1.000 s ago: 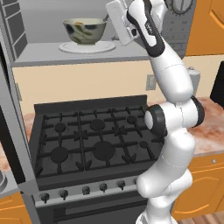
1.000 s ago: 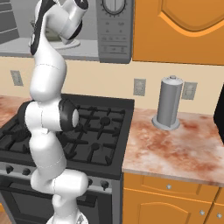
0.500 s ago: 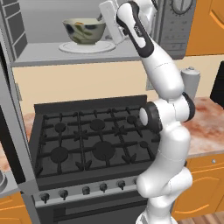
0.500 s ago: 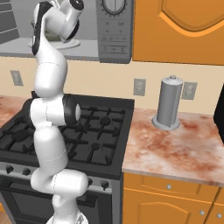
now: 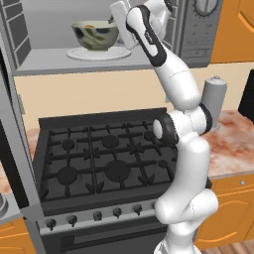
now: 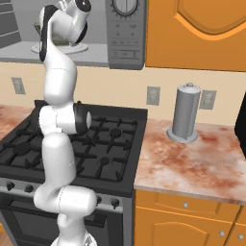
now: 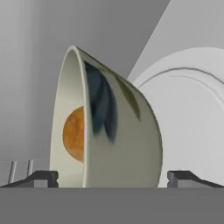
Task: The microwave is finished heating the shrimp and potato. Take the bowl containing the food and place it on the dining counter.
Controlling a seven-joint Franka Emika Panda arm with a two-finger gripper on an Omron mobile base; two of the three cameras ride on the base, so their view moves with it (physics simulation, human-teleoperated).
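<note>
Orange cupboards (image 6: 202, 33) line the kitchen wall, and below them a mottled red-and-white bench (image 6: 192, 161) runs to the right of a black gas stove (image 5: 104, 158). On that bench a tall grey canister (image 6: 186, 113) stands upright near the wall, well apart from the front edge. Above the stove sits the microwave (image 5: 44, 62), its grey cavity open to the room and its control panel with a dial (image 6: 126, 6) on the right side. Its door (image 5: 12, 149) hangs open at the left edge of the left base view.

Inside the cavity the bowl (image 5: 95, 34) stands upright on the round white turntable (image 5: 79, 53), roughly at its middle, with bare plate rim showing all round it. There is free floor in the cavity to the left of the plate and in front of it, up to the front lip.

The arm rises from the base and reaches up into the right part of the cavity, its hand just beside the right side of the bowl. In the hand view, which is rolled sideways, the bowl (image 7: 109, 131) lies between the two fingertips, with the potato (image 7: 74, 133) showing golden-brown inside it. The gripper (image 7: 112, 177) is spread wide, one fingertip (image 7: 41, 177) toward the bowl's mouth and the other (image 7: 183, 177) toward its base. The pictures do not settle whether either tip touches the bowl.
</note>
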